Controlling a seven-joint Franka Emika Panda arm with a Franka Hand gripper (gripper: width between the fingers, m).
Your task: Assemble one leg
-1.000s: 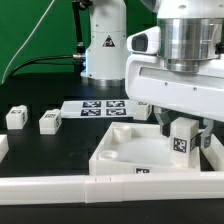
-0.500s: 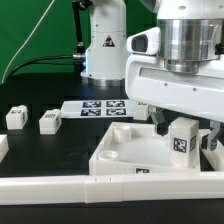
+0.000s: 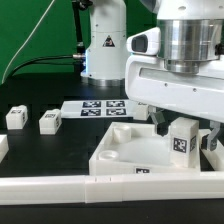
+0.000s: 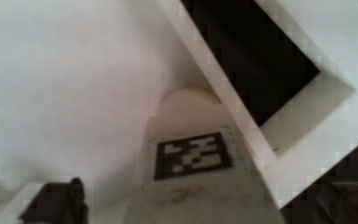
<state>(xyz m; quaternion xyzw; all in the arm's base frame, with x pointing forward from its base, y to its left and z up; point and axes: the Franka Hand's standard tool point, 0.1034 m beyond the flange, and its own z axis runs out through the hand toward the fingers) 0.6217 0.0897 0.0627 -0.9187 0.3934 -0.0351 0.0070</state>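
Note:
My gripper [image 3: 183,135] is open around a leg [image 3: 181,143], a small white block with a black-and-white marker on its face. The leg stands upright at the near corner of the large white square panel [image 3: 125,150] at the exterior view's right. In the wrist view the leg [image 4: 194,150] sits between the dark fingers [image 4: 59,202] of my gripper [image 4: 211,208], with the panel [image 4: 69,90] behind it.
Two more small white legs [image 3: 15,116] [image 3: 50,121] stand at the exterior view's left. The marker board [image 3: 100,108] lies behind the panel. A white rail [image 3: 60,186] runs along the front edge. Another white piece [image 3: 213,143] sits at the right edge.
The gripper with the leg has stayed in the same place. The other parts have not moved.

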